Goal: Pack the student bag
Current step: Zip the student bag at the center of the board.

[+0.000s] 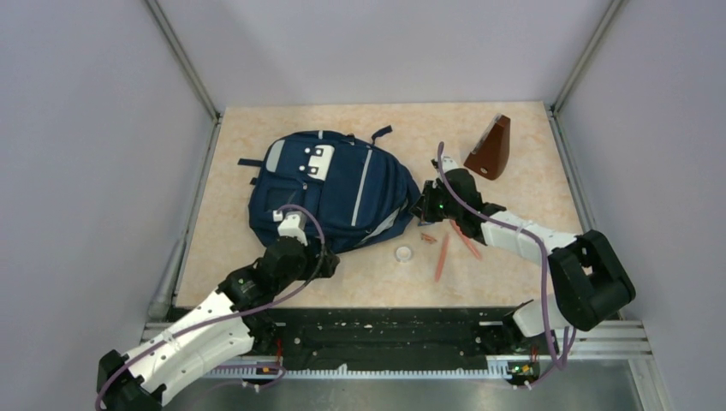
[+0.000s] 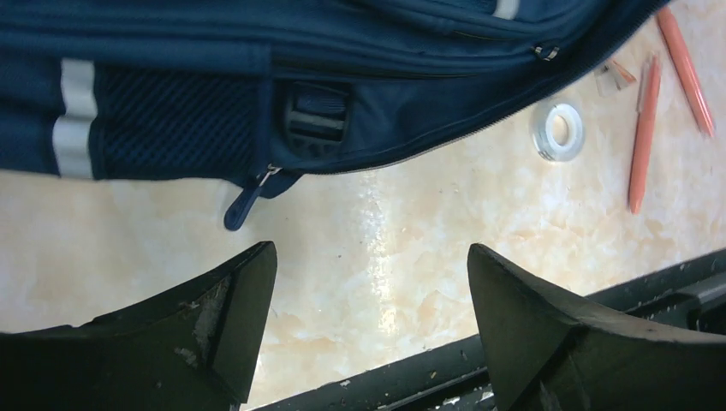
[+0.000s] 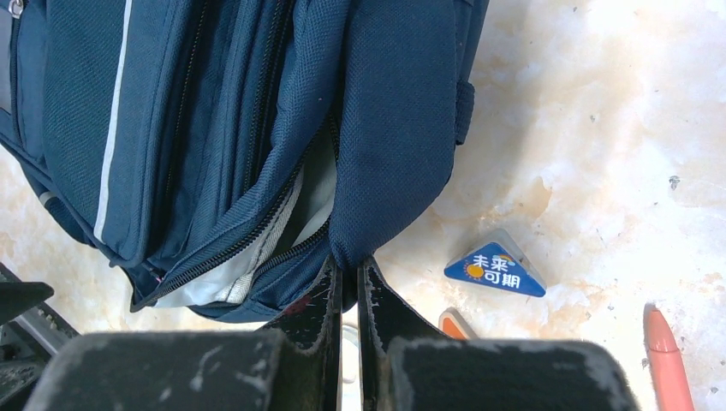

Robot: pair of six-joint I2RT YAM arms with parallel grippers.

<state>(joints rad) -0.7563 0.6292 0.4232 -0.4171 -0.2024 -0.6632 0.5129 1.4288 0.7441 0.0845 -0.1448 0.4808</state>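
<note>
Lying flat on a pale marbled table [image 1: 385, 128], the student bag [image 1: 330, 193] sits left of centre, navy blue with grey stripes, its front pockets facing up. The left gripper [image 2: 370, 257] is at the bag's near edge with its jaws wide apart and nothing between them. Only bare table shows in the gap, and the bag's side and a dangling zip pull [image 2: 244, 201] lie just beyond the fingertips. The right gripper [image 3: 349, 265] is at the bag's right edge, its jaws pressed together on a fold of navy fabric beside a partly unzipped opening that shows grey lining. Near that gripper, on the table, lie a clear tape roll [image 1: 403, 253], two orange pens [image 1: 442, 255] and a small blue triangular piece [image 3: 495, 270]. A brown wedge [image 1: 490, 148] stands at the far right
</note>
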